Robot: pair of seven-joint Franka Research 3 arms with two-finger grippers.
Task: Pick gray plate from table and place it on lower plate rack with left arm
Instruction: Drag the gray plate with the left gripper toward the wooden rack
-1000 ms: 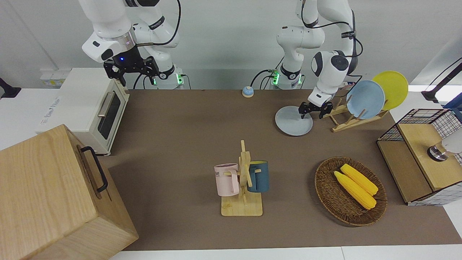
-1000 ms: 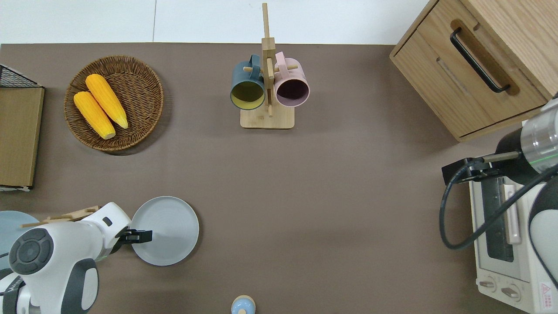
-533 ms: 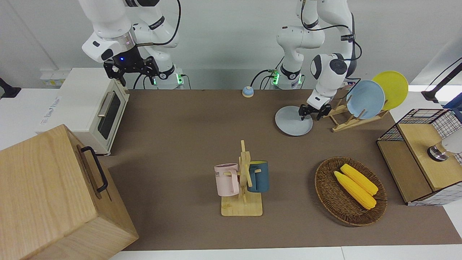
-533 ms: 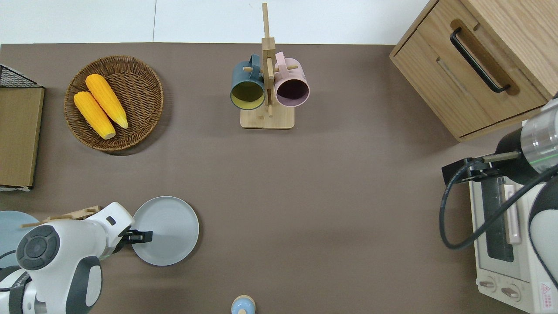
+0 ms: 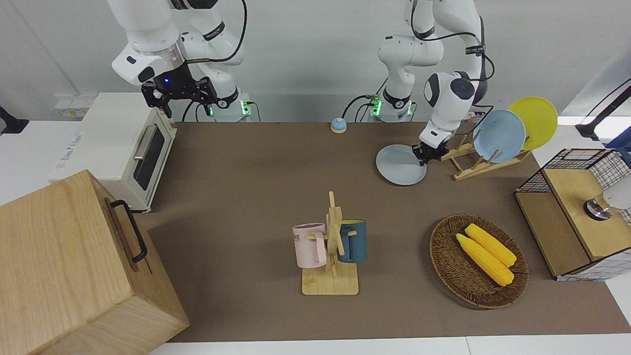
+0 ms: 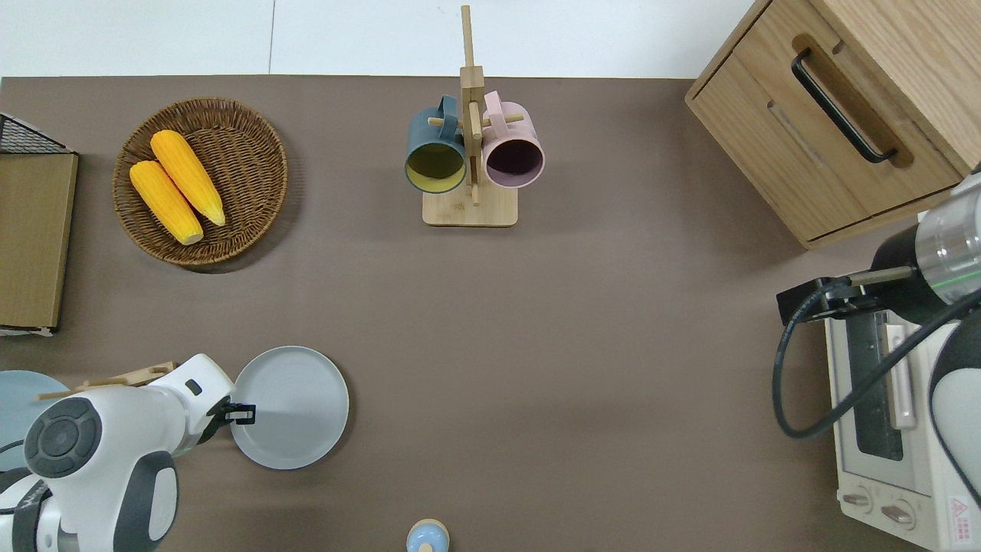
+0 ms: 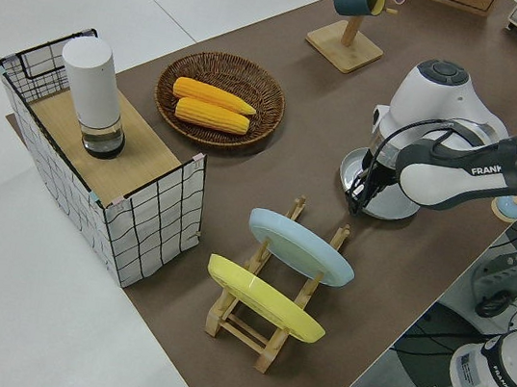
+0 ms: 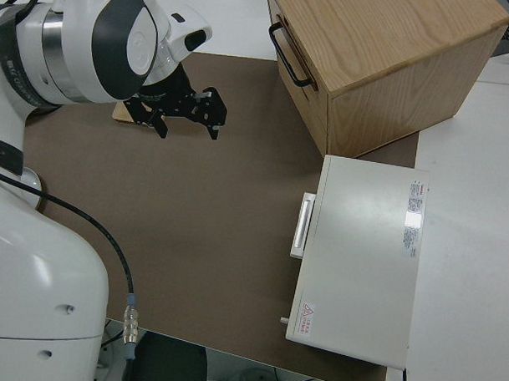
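Now the left pincer [image 6: 244,413] pinches the flat-lying gray plate's [image 6: 295,406] rim.

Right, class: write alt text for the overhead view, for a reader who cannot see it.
The left gripper is at the rim of the gray plate on the brown table, beside the wooden plate rack. Farther from the robots are a basket holding two corn cobs and a stand with two mugs.

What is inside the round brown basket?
Two yellow corn cobs lie side by side in the woven basket. The basket's bottom right under them is covered by the corn, so I cannot see it.
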